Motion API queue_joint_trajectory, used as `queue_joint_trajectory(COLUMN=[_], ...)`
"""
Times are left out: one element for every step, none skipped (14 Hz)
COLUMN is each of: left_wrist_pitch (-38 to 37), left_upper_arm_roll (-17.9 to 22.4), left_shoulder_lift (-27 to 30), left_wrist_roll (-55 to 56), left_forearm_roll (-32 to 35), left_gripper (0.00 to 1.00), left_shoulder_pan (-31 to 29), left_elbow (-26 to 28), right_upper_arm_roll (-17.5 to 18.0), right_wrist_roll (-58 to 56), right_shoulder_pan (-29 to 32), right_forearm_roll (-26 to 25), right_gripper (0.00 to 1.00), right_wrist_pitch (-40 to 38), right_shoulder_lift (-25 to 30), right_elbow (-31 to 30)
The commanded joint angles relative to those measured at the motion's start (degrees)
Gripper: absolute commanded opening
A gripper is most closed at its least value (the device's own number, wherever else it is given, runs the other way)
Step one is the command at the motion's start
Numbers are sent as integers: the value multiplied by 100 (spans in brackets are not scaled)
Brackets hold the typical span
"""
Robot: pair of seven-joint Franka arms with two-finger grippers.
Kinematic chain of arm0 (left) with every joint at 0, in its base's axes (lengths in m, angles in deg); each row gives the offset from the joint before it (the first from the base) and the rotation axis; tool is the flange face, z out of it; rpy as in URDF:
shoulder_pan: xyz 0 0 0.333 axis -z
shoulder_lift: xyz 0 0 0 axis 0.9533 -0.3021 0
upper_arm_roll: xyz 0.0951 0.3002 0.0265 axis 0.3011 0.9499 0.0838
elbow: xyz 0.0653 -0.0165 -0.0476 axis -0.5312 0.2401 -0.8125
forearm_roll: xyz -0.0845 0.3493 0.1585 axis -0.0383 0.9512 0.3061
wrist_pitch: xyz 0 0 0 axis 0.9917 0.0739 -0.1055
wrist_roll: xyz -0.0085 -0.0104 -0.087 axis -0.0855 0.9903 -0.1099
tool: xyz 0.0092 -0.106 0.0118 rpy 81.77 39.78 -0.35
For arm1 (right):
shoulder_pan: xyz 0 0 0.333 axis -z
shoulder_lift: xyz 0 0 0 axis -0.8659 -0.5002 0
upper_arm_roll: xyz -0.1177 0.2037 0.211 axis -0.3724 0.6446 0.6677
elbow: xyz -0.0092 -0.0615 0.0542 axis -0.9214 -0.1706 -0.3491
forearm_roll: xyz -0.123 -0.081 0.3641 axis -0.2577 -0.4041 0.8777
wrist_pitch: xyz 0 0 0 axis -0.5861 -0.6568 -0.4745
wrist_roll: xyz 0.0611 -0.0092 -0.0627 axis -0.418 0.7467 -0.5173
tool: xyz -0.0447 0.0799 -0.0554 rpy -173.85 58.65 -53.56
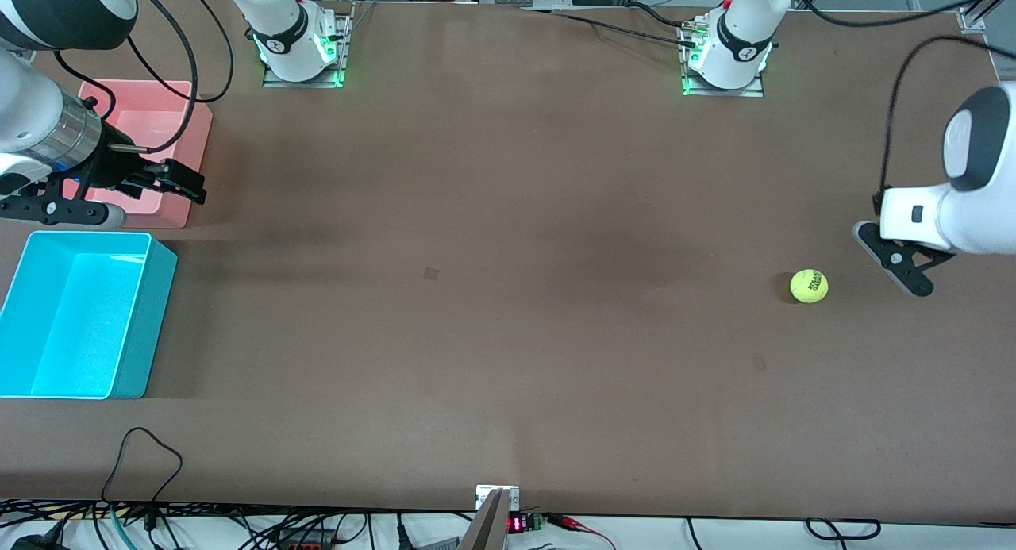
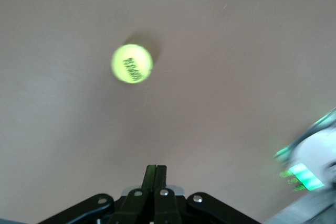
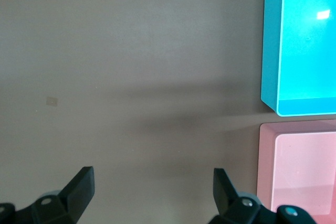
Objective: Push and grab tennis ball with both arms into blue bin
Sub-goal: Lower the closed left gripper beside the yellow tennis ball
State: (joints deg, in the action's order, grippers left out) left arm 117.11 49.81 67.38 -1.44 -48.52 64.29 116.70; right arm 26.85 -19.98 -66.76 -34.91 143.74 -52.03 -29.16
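One ball (image 1: 809, 286) lies on the counter (image 1: 508, 296) near my closed left end effector (image 1: 913, 280); two bins, blue (image 1: 151, 320) and pink (image 1: 186, 177), sit beside my wide-open right end effector (image 1: 186, 183).

The left arm (image 1: 972, 185) is cut off by the front view's edge, and the right arm (image 1: 48, 129) too. The pink bin (image 1: 171, 137) is partly hidden by the right claw (image 1: 151, 186). The tennis ball (image 2: 132, 63) is blurred in the left wrist view, its lettering unreadable. The blue bin (image 3: 273, 45) is cropped in the right wrist view.
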Motion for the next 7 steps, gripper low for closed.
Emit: queue_joint_trajectory(left_wrist_pitch=[838,1302,1794,2260,2787,3297,3824], left_upper_arm_roll=[-10,-10,-10,-10,-19,-19,-19], left_shoulder_lift=[-222,-284,-345,-407,-434,-434,-434], left_wrist_roll=[-1430,-2017,-2571,-3003,-3234,-3358,-3585], left_forearm_roll=[325,377,430,430,430,430,430], left_gripper=[0,0,0,0,0,0,0], left_shoulder_pan=[-347,-470,-610,-768,-927,-1085,-1199], left_elbow=[329,522,689,882,1162,1426,1716], right_upper_arm_roll=[24,24,24,24,24,24,24], right_wrist_roll=[-90,-90,-90,-90,-90,-90,-90], right_shoulder_pan=[71,71,71,71,71,62,62], right_forearm_roll=[100,100,100,100,100,100,100], right_gripper=[100,100,100,100,100,100,100], right_wrist_pitch=[-44,-36,-44,-44,-44,-36,-44], right_shoulder_lift=[76,68,76,76,76,76,76], right_elbow=[-43,-43,-52,-44,-43,-43,-43])
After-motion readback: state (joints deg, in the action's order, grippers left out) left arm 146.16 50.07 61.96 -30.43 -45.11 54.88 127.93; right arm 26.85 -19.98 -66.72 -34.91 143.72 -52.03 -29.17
